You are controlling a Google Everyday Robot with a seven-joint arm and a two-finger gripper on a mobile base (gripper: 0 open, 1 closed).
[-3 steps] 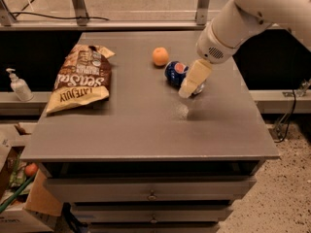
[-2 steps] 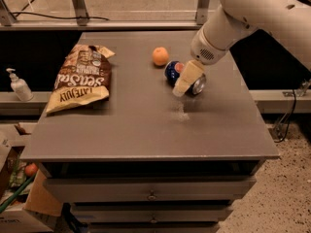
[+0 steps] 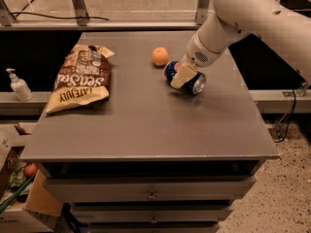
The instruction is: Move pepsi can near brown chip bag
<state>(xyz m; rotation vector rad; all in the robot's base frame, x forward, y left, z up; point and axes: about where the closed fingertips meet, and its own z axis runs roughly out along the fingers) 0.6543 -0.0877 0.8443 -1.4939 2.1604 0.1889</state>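
The gripper (image 3: pixel 183 75) sits over the pepsi can (image 3: pixel 196 84), which lies on its side right of centre on the table (image 3: pixel 146 125), near an orange (image 3: pixel 160 56). I cannot tell whether the gripper is clamped on it. The brown chip bag (image 3: pixel 82 79) lies well apart by the left edge, with bare tabletop between them and toward the front edge.

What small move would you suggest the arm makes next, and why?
Probably settle the gripper onto the pepsi can and take hold of it: the gripper sits right at the can, which lies on its side beside the orange, far from the brown chip bag.
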